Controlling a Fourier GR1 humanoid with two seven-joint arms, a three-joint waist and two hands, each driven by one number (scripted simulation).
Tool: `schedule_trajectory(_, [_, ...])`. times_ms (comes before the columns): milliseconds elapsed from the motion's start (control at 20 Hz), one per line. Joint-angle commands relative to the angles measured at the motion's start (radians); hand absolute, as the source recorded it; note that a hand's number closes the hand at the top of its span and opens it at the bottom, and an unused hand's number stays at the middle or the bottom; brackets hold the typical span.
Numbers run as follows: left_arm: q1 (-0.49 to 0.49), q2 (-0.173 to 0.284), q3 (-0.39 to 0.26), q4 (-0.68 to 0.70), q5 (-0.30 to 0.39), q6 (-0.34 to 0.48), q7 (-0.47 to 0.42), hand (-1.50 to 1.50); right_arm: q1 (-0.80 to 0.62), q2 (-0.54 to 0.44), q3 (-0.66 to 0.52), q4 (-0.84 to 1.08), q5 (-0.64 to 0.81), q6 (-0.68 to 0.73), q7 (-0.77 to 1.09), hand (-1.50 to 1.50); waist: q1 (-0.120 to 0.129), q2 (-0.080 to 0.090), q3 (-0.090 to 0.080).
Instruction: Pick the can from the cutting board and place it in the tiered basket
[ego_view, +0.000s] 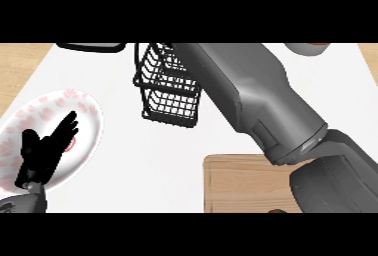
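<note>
Head view, left hand (46, 150) open over plate (87, 107), right forearm (251, 95) reaching past tiered basket (168, 92)

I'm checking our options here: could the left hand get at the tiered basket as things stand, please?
Probably yes. The left hand rests open over the plate at the view's left, and bare counter lies between it and the tiered basket. The right forearm crosses the basket's far side only.

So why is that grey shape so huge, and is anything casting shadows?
Head view: the grey right forearm is close to the camera, so it looms large, hiding part of the black wire tiered basket; lighting is even, with no distinct shadow on the white counter.
</note>
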Motion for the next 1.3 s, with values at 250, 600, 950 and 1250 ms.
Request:
schedule_trajectory(250, [0.015, -0.023, -0.007, -0.008, -0.011, 0.022, 0.002, 0.00, -0.020, 0.011, 0.019, -0.044, 0.031, -0.271, 0.066, -1.50, -0.029, 0.010, 0.001])
schedule_trajectory(600, [0.081, -0.005, 0.039, -0.005, 0.015, 0.019, -0.007, 0.00, -0.112, -0.018, -0.096, -0.080, -0.001, -0.407, 0.229, -1.50, -0.086, -0.018, 0.004])
schedule_trajectory(950, [0.126, 0.005, 0.075, 0.009, 0.019, 0.032, -0.036, 0.00, -0.021, -0.074, -0.240, -0.244, -0.084, -0.606, 0.163, -1.50, -0.150, -0.037, 0.009])
schedule_trajectory(1250, [0.166, -0.011, 0.083, -0.007, 0.038, 0.026, -0.039, 0.00, 0.176, -0.033, -0.261, -0.476, -0.105, -0.695, 0.055, -1.50, -0.191, -0.049, 0.010])
